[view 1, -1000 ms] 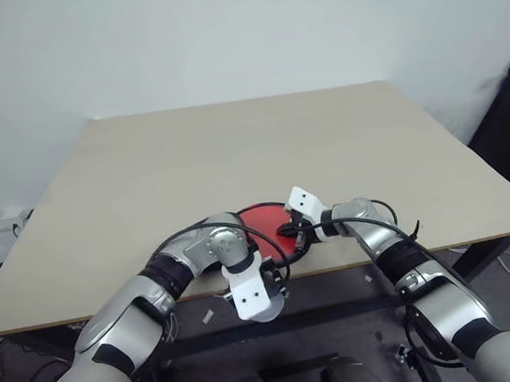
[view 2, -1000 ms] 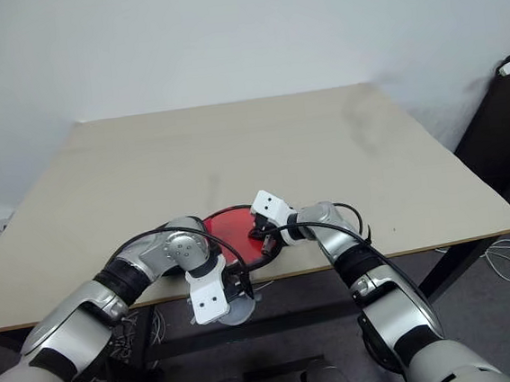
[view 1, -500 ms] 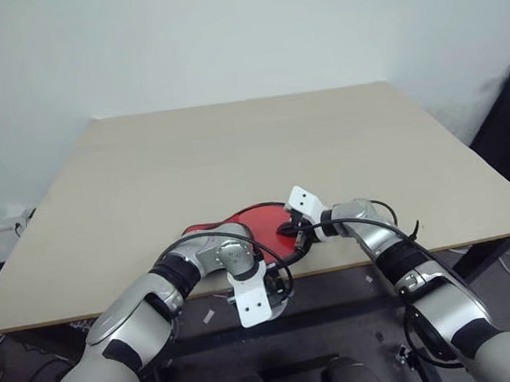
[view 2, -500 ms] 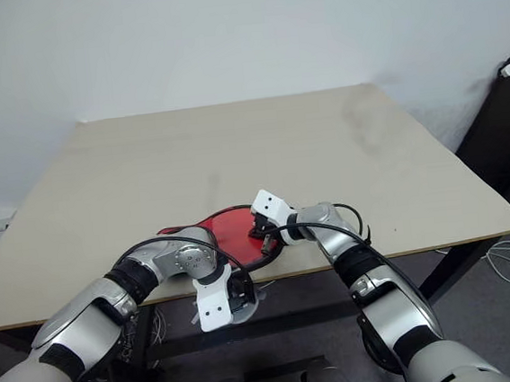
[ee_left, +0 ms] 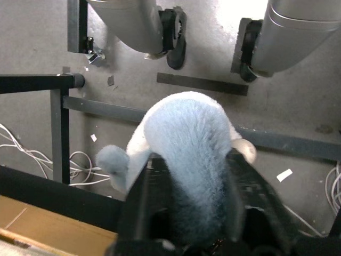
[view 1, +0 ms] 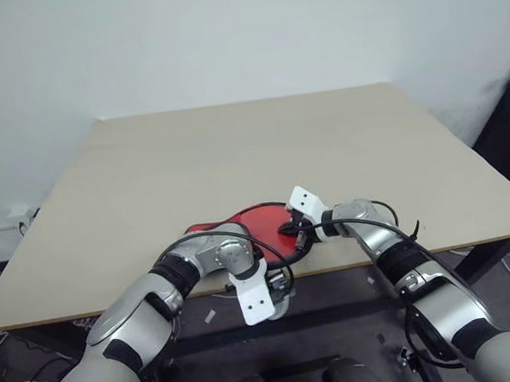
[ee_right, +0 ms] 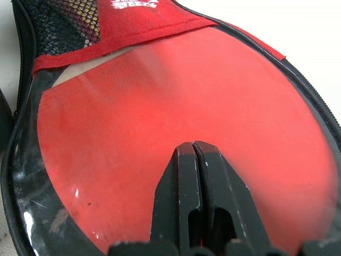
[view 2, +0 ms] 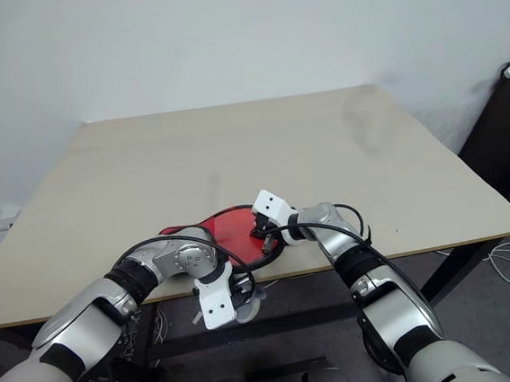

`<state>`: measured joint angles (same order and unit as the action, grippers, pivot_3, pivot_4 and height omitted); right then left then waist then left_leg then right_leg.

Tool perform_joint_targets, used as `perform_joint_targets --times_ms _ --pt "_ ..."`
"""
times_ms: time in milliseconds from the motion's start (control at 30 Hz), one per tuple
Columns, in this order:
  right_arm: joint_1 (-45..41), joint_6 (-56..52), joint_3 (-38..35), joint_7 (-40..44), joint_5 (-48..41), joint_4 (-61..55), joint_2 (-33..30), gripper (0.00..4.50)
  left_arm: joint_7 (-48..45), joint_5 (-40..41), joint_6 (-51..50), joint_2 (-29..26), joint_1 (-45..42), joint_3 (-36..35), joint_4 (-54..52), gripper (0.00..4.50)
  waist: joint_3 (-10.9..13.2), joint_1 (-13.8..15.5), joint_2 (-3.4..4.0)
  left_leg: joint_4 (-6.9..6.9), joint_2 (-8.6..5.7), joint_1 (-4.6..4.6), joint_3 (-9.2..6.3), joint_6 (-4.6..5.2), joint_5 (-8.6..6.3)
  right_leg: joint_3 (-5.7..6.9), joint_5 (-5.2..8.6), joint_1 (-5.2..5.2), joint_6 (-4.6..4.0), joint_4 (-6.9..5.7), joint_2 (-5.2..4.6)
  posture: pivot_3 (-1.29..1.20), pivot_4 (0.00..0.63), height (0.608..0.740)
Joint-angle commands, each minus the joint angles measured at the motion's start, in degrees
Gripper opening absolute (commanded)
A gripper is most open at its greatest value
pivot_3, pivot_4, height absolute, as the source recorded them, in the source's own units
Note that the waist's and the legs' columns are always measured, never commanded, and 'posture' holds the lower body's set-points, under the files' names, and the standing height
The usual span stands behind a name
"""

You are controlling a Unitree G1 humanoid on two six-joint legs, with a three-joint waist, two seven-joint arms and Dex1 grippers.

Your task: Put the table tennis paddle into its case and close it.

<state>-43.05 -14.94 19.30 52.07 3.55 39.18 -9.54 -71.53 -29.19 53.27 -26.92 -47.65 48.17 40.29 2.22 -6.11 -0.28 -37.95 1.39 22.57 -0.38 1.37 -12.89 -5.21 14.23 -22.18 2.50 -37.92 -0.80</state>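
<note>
On table point(view 1: 234, 157): one case point(view 1: 272, 224)

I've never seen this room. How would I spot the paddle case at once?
Look at the big beige table and follow its near edge to the middle, where the two silver arms meet. The case lies flat there under the right gripper: a round black zip rim around a glossy red face. Nothing else on the tabletop is red.

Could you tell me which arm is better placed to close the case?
Probably left: the left gripper holds a fluffy blue tuft beside the case; the right gripper rests shut on its face.
</note>
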Motion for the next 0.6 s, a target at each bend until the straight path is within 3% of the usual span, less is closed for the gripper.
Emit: perform_joint_targets --times_ms 33,233,600 --pt "2.1 -1.7 1.9 -0.5 2.2 2.8 0.0 0.0 -3.1 8.3 -6.8 0.5 0.3 -4.7 -1.6 0.16 0.0 0.2 0.01 0.0 0.0 0.0 -0.01 0.0 0.0 0.0 0.0 -0.01 0.0 0.0 0.0 0.0 0.0 0.74" --pt "2.2 -1.6 1.7 -0.6 2.2 2.9 -0.2 0.0 -11.8 23.2 -24.5 -1.2 3.5 -11.7 -11.7 0.16 0.0 0.2 0.01 0.01 0.02 0.03 -0.06 0.01 0.0 -0.03 0.0 -0.05 0.0 -0.02 0.0 0.0 0.0 0.74" --pt "1.7 -1.1 1.5 -0.8 2.2 3.8 0.0 0.0 -20.8 36.2 -54.4 -12.0 10.5 -19.9 -28.6 0.16 0.0 -0.1 0.02 0.07 0.07 0.01 -0.17 0.0 0.0 -0.03 0.01 -0.08 -0.01 0.0 0.06 0.0 0.0 0.74"
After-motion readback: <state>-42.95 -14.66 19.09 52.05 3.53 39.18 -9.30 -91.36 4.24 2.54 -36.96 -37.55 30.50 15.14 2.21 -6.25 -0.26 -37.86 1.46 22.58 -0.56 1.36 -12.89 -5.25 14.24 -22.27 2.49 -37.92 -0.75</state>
